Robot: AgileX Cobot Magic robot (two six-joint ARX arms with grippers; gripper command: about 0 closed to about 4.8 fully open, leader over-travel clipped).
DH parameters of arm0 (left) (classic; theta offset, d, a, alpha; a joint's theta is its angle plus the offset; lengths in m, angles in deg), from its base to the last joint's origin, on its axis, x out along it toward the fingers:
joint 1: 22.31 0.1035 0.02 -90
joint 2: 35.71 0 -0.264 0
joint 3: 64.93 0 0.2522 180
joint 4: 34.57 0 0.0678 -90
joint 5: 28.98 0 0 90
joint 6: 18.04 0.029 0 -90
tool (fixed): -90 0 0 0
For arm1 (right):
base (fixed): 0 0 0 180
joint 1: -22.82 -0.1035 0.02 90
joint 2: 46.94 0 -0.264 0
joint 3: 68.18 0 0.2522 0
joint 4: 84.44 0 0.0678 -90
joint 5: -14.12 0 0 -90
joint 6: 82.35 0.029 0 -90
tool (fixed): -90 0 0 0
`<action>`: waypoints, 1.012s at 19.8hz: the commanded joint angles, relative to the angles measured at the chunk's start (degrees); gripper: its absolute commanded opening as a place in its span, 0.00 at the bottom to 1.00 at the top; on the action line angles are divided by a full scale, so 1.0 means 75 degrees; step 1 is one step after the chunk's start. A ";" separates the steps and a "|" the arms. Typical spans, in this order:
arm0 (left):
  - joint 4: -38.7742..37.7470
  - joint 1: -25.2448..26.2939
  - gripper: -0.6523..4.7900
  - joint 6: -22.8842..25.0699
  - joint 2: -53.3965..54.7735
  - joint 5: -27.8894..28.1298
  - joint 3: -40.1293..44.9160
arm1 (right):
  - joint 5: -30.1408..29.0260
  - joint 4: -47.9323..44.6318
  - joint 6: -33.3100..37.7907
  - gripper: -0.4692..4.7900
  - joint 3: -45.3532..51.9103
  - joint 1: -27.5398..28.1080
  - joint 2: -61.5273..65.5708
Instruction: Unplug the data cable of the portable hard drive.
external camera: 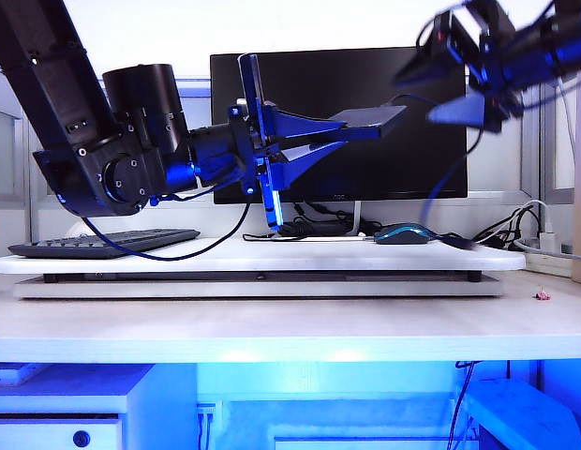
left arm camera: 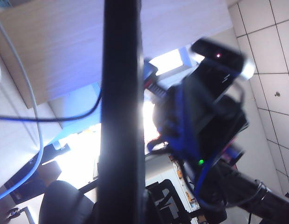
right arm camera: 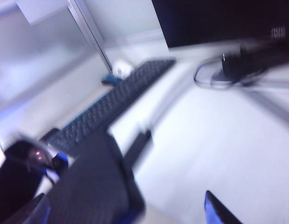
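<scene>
Exterior view: left pincer point(external camera: 370, 127) held level in front of the black monitor point(external camera: 386, 146), well above the bench point(external camera: 272, 328), its blue fingers pointing toward the right side of the scene and clamped on a flat dark slab, the portable hard drive point(external camera: 370, 116), which lies horizontal between them. A thin dark cord runs down from this arm, under it and over the white riser board point(external camera: 262, 258); whether it is the data cable cannot be told. Left wrist view: a broad dark bar point(left arm camera: 121, 112) fills the middle, very close to the lens and blurred; beyond it the other arm with its camera point(left arm camera: 205, 126); pincer tips not resolved here. Right pincer point(external camera: 464, 89) sits high at the upper right of the exterior view, motion-blurred, fingers spread apart with nothing between them. Right wrist view, also blurred: one dark finger point(right arm camera: 95, 186) and a blue tip apart over the white board, keyboard point(right arm camera: 116, 105) beyond. A black-and-blue mouse point(external camera: 403, 233) lies on the riser near the monitor foot; the keyboard rests at the board's left end.
</scene>
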 commanded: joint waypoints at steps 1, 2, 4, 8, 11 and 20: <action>0.0350 -0.0038 0.11 -0.0023 -0.0087 -0.0073 -0.0035 | -0.0032 -0.0117 0.0029 0.90 -0.0283 0.0006 0.0122; 0.0382 -0.0047 0.11 -0.0061 -0.0102 -0.0079 -0.0035 | -0.0035 -0.0093 0.0029 0.89 -0.0338 0.0006 0.0184; 0.0510 -0.0125 0.11 -0.0114 -0.0189 -0.0192 -0.0035 | -0.0096 -0.0114 0.0032 0.88 -0.0376 0.0003 0.0452; 0.0513 -0.0192 0.11 -0.0111 -0.0224 -0.0350 -0.0035 | -0.0131 -0.0303 0.0108 0.88 -0.0417 0.0003 0.0530; 0.0530 -0.0239 0.11 -0.0114 -0.0224 -0.0434 -0.0035 | -0.0131 -0.0294 0.0117 0.82 -0.0565 0.0003 0.0530; 0.0539 -0.0294 0.11 -0.0052 -0.0224 -0.0315 -0.0035 | -0.0358 -0.0230 0.0079 0.08 -0.0711 0.0003 0.0530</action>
